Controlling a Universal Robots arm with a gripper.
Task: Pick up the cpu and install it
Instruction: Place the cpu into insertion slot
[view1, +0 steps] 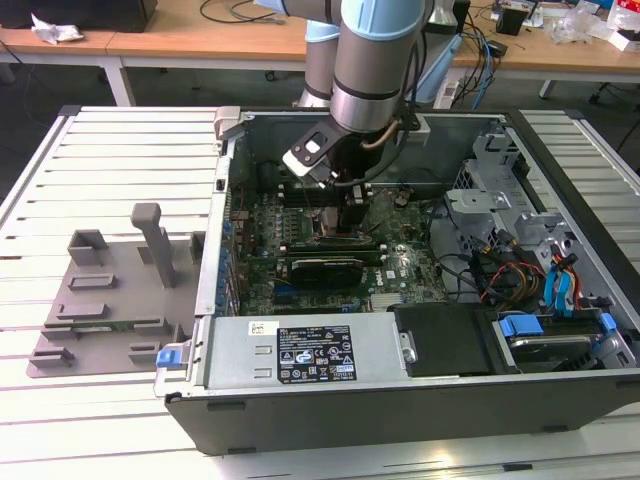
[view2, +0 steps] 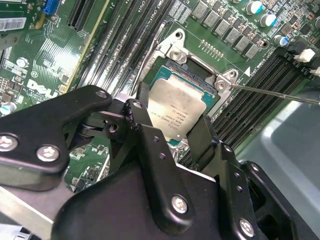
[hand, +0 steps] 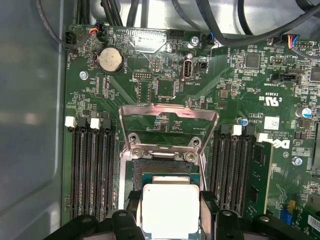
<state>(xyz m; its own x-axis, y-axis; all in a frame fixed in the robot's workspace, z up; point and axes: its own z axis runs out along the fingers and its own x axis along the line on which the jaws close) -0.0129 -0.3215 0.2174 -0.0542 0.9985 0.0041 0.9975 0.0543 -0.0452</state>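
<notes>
Cpu (hand: 169, 210), side edges clamped by jaws, over open socket (hand: 157, 166).

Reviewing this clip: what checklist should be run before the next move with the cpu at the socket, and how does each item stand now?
1. Claw shut on the cpu, gripping two opposite edges: ok.
2. Load plate swung open: ok.
3. Cpu over the socket: ok.
4. Cpu edges parallel to the socket frame in the first wrist view: ok.
5. Cpu fully seated in the socket: cannot tell.
6. Lever clear of the cpu: ok.
</notes>
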